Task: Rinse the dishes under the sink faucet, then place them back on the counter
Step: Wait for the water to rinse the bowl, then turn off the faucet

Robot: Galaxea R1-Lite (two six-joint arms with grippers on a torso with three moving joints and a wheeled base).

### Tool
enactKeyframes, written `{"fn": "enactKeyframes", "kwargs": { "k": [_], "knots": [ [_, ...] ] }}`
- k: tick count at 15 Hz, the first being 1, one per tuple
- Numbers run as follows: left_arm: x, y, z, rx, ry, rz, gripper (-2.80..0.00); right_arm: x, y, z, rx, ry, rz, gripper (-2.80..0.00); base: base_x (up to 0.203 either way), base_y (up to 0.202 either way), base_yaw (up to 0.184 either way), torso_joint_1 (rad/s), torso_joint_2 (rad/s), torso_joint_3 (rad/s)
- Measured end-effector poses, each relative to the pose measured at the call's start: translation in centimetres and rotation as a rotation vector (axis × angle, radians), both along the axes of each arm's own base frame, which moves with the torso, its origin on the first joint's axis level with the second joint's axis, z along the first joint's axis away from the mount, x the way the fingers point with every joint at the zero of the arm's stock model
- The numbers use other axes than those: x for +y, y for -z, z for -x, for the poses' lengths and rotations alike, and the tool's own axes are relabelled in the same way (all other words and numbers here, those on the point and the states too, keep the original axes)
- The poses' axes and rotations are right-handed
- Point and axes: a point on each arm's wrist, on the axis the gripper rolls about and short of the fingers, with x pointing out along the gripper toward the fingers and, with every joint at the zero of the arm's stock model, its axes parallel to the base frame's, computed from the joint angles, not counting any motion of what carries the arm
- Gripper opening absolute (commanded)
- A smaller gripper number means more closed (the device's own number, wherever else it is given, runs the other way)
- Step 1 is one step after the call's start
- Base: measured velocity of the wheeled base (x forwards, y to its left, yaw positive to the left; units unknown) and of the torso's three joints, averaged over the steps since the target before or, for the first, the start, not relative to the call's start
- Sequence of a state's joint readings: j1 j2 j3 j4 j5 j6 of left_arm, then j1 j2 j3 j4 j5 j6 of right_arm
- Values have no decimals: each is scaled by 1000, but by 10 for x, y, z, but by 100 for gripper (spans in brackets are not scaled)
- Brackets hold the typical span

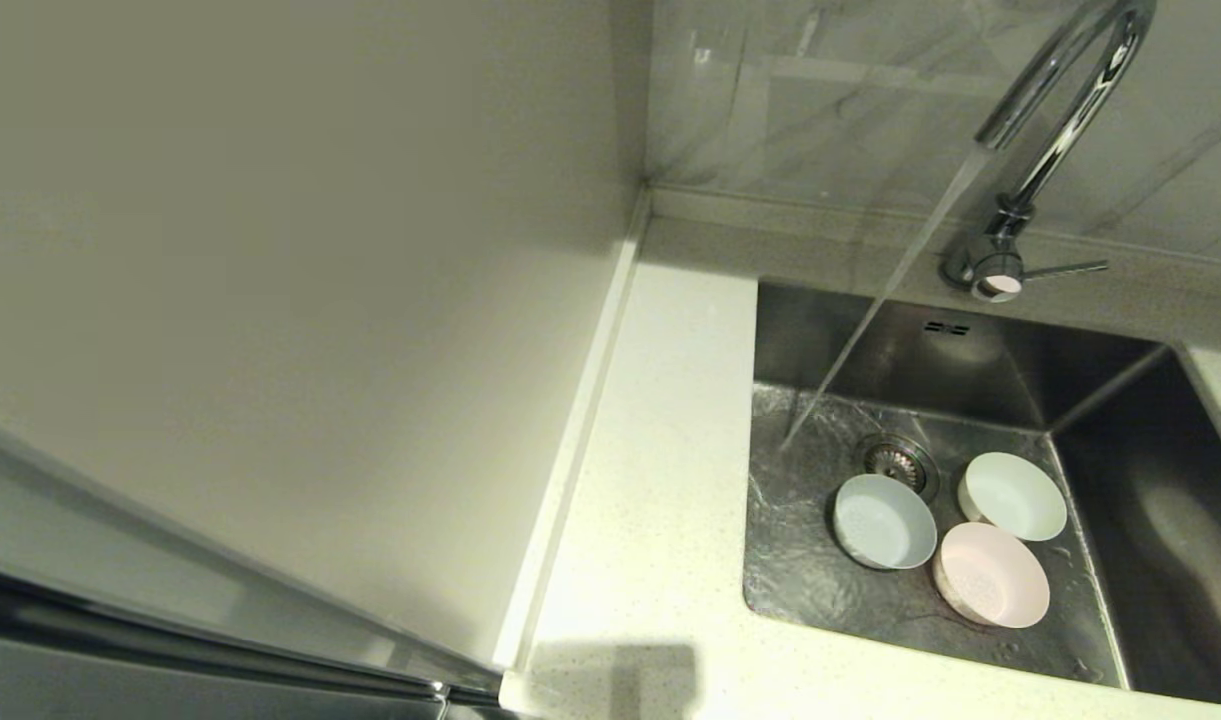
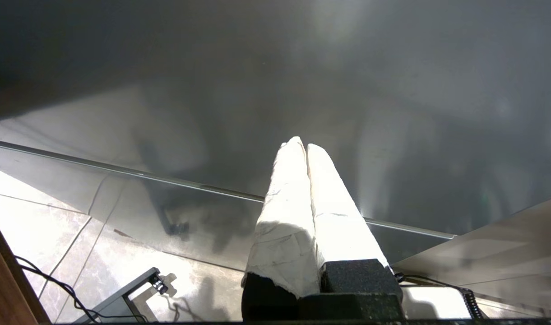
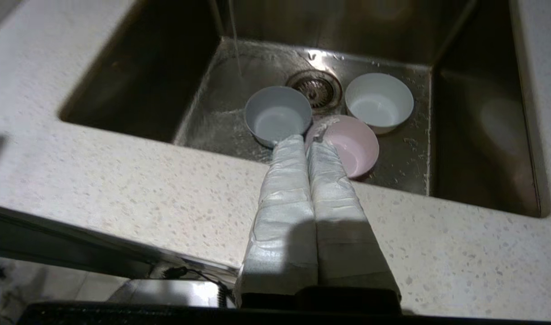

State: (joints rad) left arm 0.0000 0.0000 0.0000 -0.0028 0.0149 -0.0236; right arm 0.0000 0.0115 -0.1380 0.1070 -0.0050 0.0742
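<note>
All three bowls sit in the sink (image 1: 800, 560): blue bowl (image 1: 883, 521) just beside the drain (image 1: 898, 461), pink bowl (image 1: 991, 574) nearest the front wall and touching blue, whitish bowl (image 1: 1012, 496) beside the drain on the right. Faucet (image 1: 1055, 120) is running; the stream lands on the basin floor left of the drain, clear of the bowls. Lever (image 1: 1065, 269) sticks out to the right. We have our right gripper (image 3: 307, 137) over the counter (image 3: 122, 180) at the sink's front edge, fingers pressed together, empty, tips lined up between blue and pink. Left gripper (image 2: 301, 144) is parked low by a cabinet front, also closed on nothing. Counter left of the sink is open; wall (image 1: 270, 250) bounds it on the left.
</note>
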Motion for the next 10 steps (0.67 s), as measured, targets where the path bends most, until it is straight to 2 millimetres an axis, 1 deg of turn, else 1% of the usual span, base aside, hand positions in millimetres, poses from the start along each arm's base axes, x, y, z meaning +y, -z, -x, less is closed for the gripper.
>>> {"fn": "enactKeyframes", "kwargs": {
  "k": [2,5,8,10],
  "knots": [
    [0,0,0,0,0,0,-280,1,-15,2,-23,-33,-58,-280,0,0,0,0,0,0],
    [0,0,0,0,0,0,-280,1,-43,0,-22,-57,-199,-280,0,0,0,0,0,0],
    [0,0,0,0,1,0,-280,1,-74,-9,3,-67,-355,-280,0,0,0,0,0,0],
    [0,0,0,0,0,0,-280,1,-91,-19,28,-63,-455,-280,0,0,0,0,0,0]
  ]
}}
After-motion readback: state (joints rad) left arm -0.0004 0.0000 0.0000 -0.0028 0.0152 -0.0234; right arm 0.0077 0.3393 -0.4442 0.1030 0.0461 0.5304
